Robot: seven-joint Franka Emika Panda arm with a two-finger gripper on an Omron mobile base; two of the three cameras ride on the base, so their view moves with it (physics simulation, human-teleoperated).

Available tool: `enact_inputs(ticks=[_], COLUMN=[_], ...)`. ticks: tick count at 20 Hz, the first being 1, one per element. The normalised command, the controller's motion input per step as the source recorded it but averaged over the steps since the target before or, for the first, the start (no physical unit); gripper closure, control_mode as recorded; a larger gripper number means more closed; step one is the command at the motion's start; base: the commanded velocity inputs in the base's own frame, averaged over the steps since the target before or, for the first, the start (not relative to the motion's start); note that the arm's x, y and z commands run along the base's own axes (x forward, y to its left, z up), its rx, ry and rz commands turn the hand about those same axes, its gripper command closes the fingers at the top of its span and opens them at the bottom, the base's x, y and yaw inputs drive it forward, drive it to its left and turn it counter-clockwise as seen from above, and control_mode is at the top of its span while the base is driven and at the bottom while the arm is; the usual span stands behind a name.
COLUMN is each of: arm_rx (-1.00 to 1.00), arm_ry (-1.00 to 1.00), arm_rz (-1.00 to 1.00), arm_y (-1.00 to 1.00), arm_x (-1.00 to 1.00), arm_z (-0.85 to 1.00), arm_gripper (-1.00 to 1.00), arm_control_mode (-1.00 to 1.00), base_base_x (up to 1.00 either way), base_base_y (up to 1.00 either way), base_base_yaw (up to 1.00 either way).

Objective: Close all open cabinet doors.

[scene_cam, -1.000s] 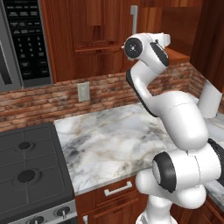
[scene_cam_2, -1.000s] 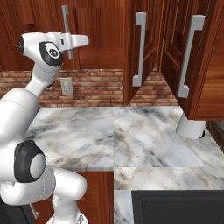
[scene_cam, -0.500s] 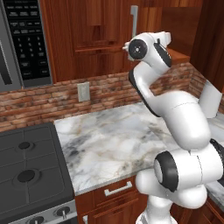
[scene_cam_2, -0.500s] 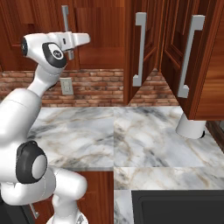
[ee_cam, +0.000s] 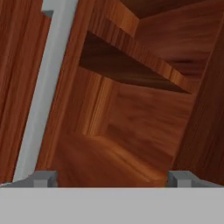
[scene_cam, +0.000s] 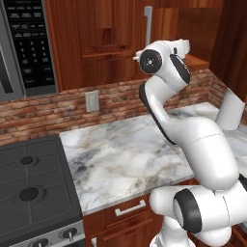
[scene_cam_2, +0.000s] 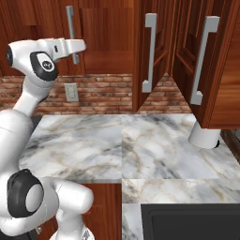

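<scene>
My gripper (ee_cam: 112,177) is open, its two grey fingertips (ee_cam: 43,177) wide apart with nothing between them. It points into an open wall cabinet (ee_cam: 144,109) with a wooden shelf inside. Just left of the hand runs the long silver handle (ee_cam: 43,87) of the left cabinet door (scene_cam: 106,38), which looks flush with the wall. My hand (scene_cam_2: 75,46) hovers beside that handle (scene_cam_2: 70,33), in front of the open compartment (scene_cam_2: 108,42). Two cabinet doors stand swung out towards me, one with its handle (scene_cam_2: 150,51) at centre, the other with its handle (scene_cam_2: 201,61) at right.
A black microwave (scene_cam: 29,48) hangs at the left above a dark stove (scene_cam: 29,193). A marble counter (scene_cam: 125,159) runs below the cabinets, with a wall outlet (scene_cam: 91,101) behind it. A white cylinder (scene_cam_2: 204,136) stands on the counter at the right.
The wrist has shifted only slightly near the left handle. The doors stand as before.
</scene>
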Motion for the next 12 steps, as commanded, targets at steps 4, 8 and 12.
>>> enact_inputs(ticks=[4,8,12], arm_rx=[0.0,0.01,0.03], arm_ry=[0.0,0.01,0.08], arm_rz=[0.0,0.0,0.0], arm_y=[0.35,0.2,0.07], arm_x=[-0.65,-0.91,-1.0], arm_z=[0.11,0.08,0.11], arm_gripper=[-1.0,-1.0,-1.0], arm_control_mode=[-1.0,-1.0,-1.0], base_base_x=[0.0,0.0,0.0], base_base_y=[0.0,0.0,0.0], base_base_yaw=[0.0,0.0,0.0])
